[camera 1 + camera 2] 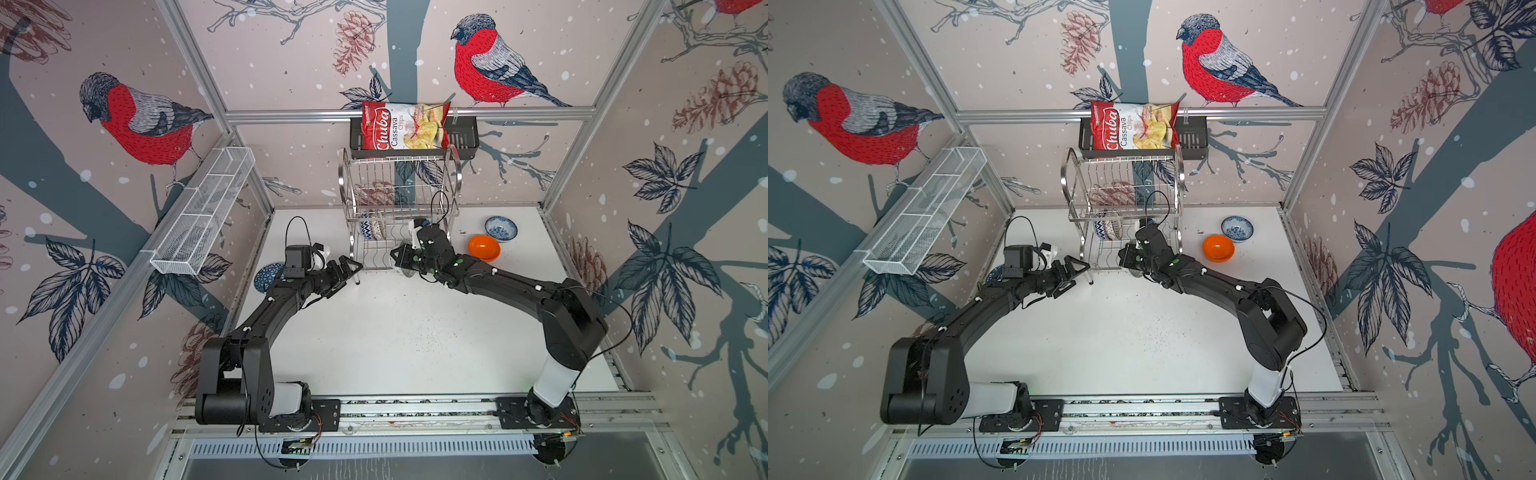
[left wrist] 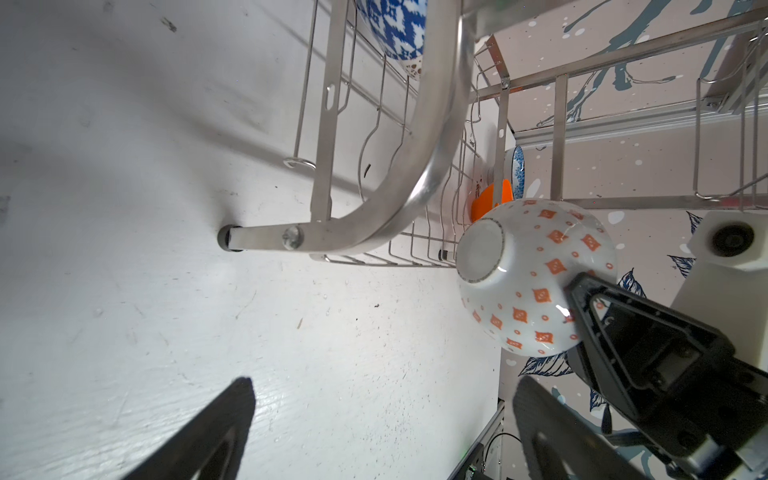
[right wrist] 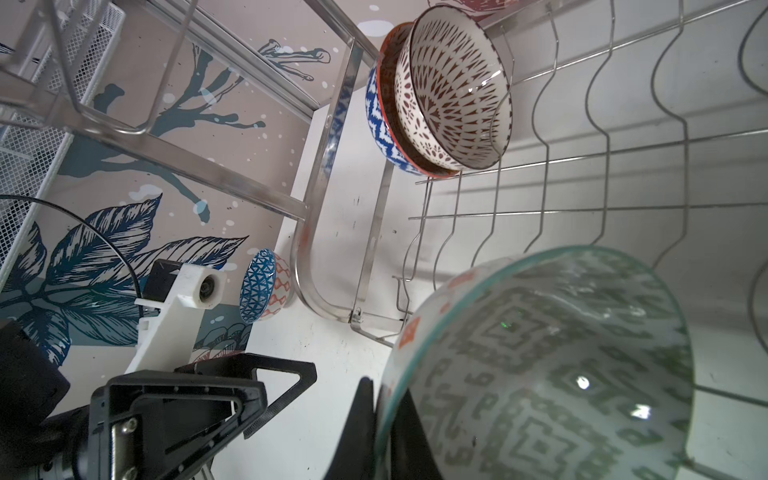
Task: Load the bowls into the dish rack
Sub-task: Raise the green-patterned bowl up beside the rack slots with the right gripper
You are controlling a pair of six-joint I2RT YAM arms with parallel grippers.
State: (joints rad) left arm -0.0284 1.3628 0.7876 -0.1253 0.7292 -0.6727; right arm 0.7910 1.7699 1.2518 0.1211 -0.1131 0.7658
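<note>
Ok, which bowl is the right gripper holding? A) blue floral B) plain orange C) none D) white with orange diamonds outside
D: the right gripper is shut on the rim of the diamond bowl, while the orange bowl and floral bowl sit apart on the table.

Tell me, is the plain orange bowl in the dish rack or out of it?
Out. The plain orange bowl sits on the white table, right of the dish rack, apart from its wires.

Black jointed arms (image 1: 511,286), white base links (image 1: 555,380), triangular black jaws, looped cables (image 1: 297,217), seemingly green-dotted stickers (image 1: 457,262).
</note>
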